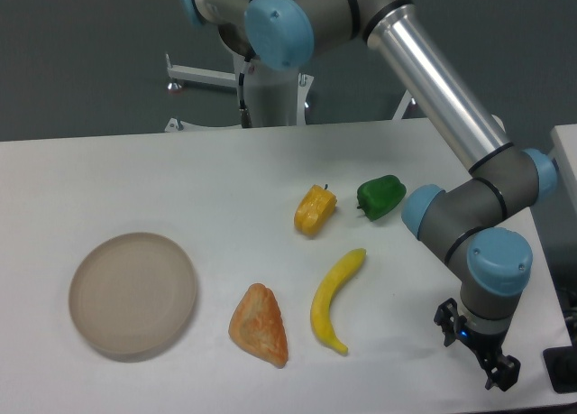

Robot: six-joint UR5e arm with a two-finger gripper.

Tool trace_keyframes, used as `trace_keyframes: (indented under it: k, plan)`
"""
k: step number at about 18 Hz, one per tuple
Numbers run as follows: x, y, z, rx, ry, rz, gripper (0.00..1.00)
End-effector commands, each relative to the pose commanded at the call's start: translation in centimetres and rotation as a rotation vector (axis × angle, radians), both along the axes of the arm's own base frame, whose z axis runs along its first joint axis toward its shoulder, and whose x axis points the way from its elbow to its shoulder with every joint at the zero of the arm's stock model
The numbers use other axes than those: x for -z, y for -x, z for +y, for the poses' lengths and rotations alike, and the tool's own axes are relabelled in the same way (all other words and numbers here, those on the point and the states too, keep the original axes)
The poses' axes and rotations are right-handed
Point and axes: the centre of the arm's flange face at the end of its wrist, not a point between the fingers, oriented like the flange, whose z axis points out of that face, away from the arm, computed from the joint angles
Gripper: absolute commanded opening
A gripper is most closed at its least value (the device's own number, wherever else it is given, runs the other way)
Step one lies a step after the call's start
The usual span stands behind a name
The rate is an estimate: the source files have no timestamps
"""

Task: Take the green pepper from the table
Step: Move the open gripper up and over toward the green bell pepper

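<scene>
You can tell from this angle that the gripper (475,348) jaws stand open; its fingers are small, dark and spread apart. The arm (433,80) is cut off at the top edge, but its base is in your sight. The table (135,170) runs off the left and bottom edges.

Glossy green pepper (380,197), matt white table (180,179), matt beige plate (133,294), brushed-metal arm (437,85).

We can read no text, label, brand, number or sign anywhere in this view, neither on the arm nor on anything lying on the table.
</scene>
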Motion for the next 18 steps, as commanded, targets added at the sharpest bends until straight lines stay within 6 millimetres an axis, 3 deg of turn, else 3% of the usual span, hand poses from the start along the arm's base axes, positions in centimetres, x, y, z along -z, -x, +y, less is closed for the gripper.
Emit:
trace_keyframes:
  k: [5, 9, 13, 18]
  plan:
    - [-0.7, -0.5, -0.2, 0.001, 0.004, -0.003, 1.0]
    - [-1.9, -1.7, -1.6, -0.028, 0.004, -0.04, 1.0]
    - [-3.6, -2.8, -4.0, -0.052, 0.03, -0.073, 1.0]
    - [-5.7, -4.3, -8.9, -0.094, 0.079, -0.159, 1.0]
